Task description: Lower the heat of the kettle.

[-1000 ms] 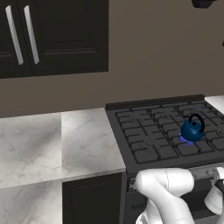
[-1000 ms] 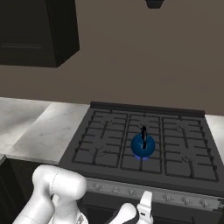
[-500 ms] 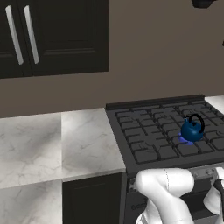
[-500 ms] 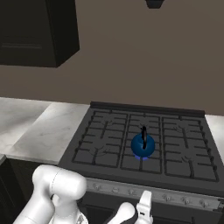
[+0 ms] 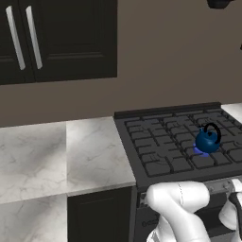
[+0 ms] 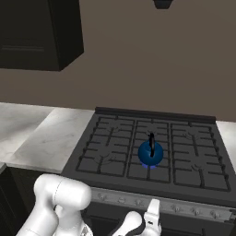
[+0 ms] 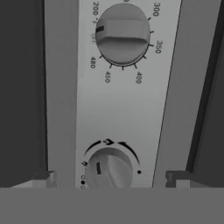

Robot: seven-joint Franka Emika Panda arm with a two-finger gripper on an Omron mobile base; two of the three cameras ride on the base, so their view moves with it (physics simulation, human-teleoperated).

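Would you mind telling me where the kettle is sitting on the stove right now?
The kettle sits on the stove grate in the middle column's front section in the right base view, just behind the knob panel.

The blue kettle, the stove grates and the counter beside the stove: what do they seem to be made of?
The small round blue kettle looks like glossy enamelled metal, judging by its shine; its thin arched handle is black. The dark stove grates look like matte cast iron: dull, thick bars. The pale veined counter looks like polished marble or an imitation of it.
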